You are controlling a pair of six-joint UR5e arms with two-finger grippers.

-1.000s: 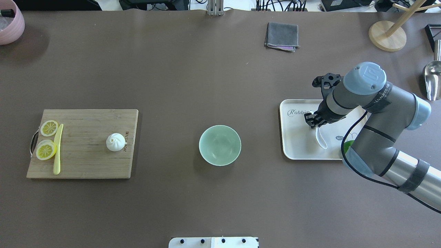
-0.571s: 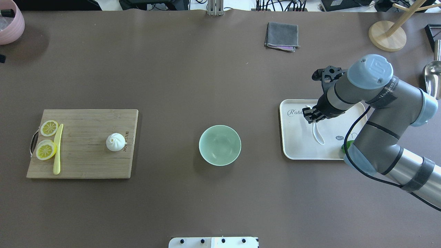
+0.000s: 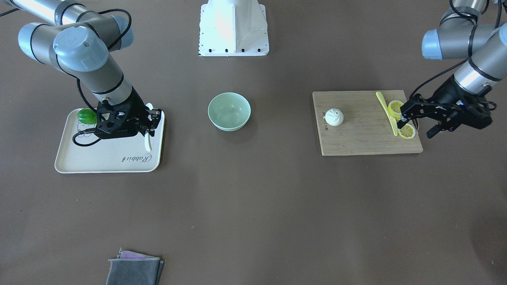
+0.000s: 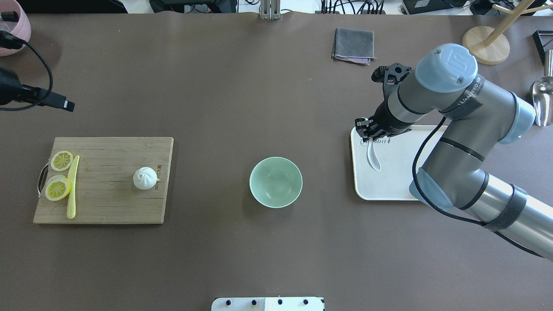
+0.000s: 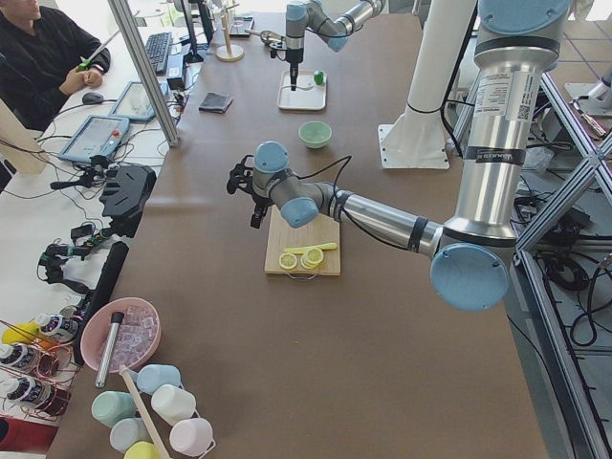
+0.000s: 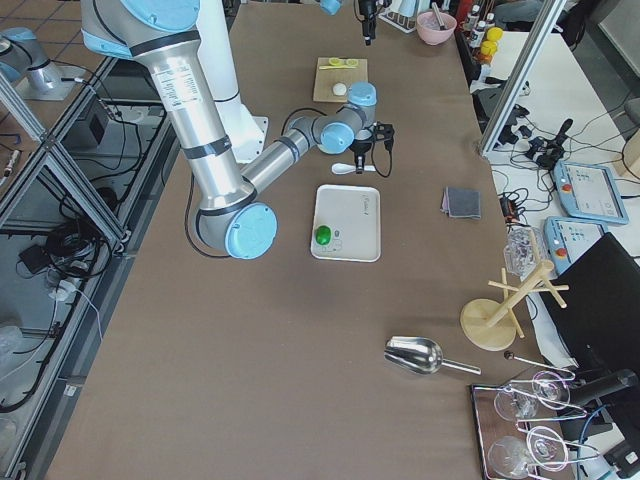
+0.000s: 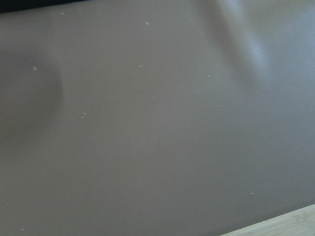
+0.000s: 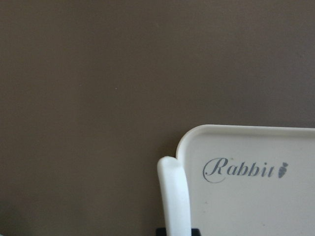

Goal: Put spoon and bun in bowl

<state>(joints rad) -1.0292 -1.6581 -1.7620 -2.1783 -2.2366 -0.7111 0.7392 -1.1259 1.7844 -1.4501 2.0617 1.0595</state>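
Observation:
My right gripper [image 4: 367, 134] is shut on the white spoon [image 4: 373, 158] and holds it above the far-left corner of the white tray [image 4: 389, 185]. The spoon also shows in the front view [image 3: 147, 141] and the right wrist view [image 8: 173, 196]. The mint-green bowl [image 4: 275, 182] stands empty at the table's middle, left of the tray. The white bun [image 4: 144, 178] sits on the wooden cutting board [image 4: 108, 198]. My left gripper [image 3: 416, 126] is open and empty, raised near the board's lemon end.
Two lemon slices [image 4: 58, 188] and a pale yellow knife [image 4: 72, 190] lie on the board's left end. A green object [image 3: 84, 115] sits on the tray. A grey cloth [image 4: 353, 45], a wooden stand [image 4: 486, 45], a metal scoop [image 4: 542, 99] and a pink bowl [image 4: 13, 30] line the far edge.
My right gripper has moved left and away across the tray with the spoon in it. My left arm has come into the overhead view at the upper left.

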